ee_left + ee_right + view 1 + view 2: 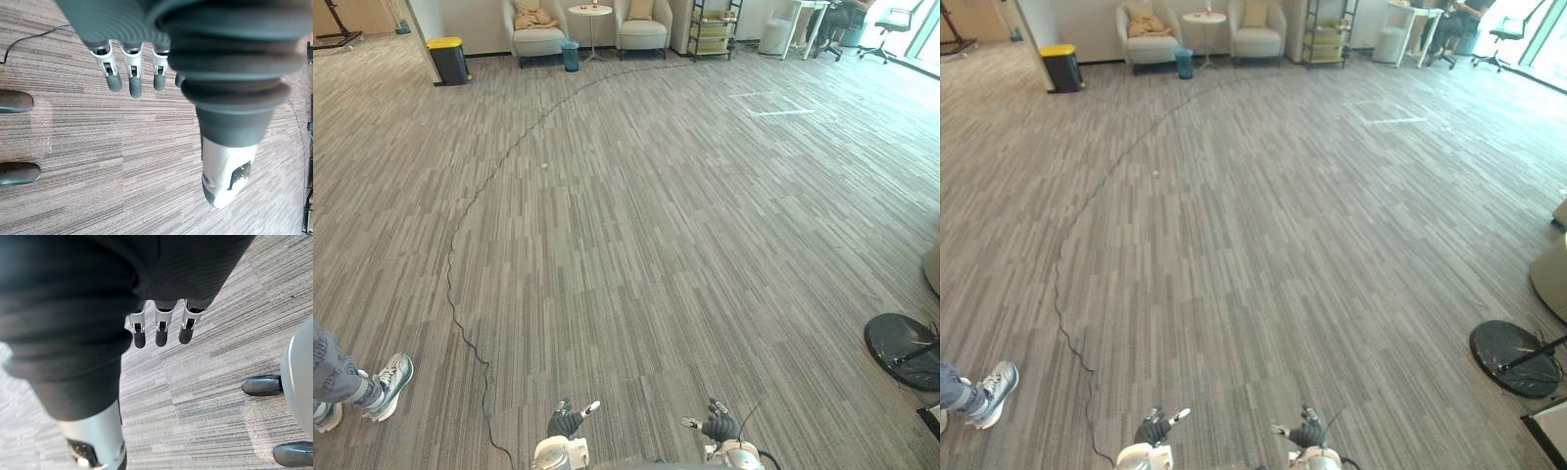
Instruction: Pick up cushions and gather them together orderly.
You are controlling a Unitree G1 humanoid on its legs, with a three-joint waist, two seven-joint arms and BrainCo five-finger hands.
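— Left robot hand (pixel 568 421) and right robot hand (pixel 719 425) sit closest, low over the carpet. How are they set?
— Both are spread. The left fingers (pixel 129 78) and the right fingers (pixel 161 328) hang straight above the floor with nothing between them.
— And beyond them?
— Grey striped carpet floor (pixel 685 255) runs to the far wall. A left armchair (pixel 538 39) and a right armchair (pixel 643 32) stand there, side by side.
— Anything else?
— A black round base (pixel 904 348) at the right edge, and a yellow-lidded bin (pixel 448 61) left of the chairs.
— The cushions?
— A lumpy tan cushion (pixel 533 17) lies on the left armchair. An upright tan cushion (pixel 641 9) leans in the right one. Both are well apart from the hands.
— Smaller still?
— A person's sneaker (pixel 389 384), near left.
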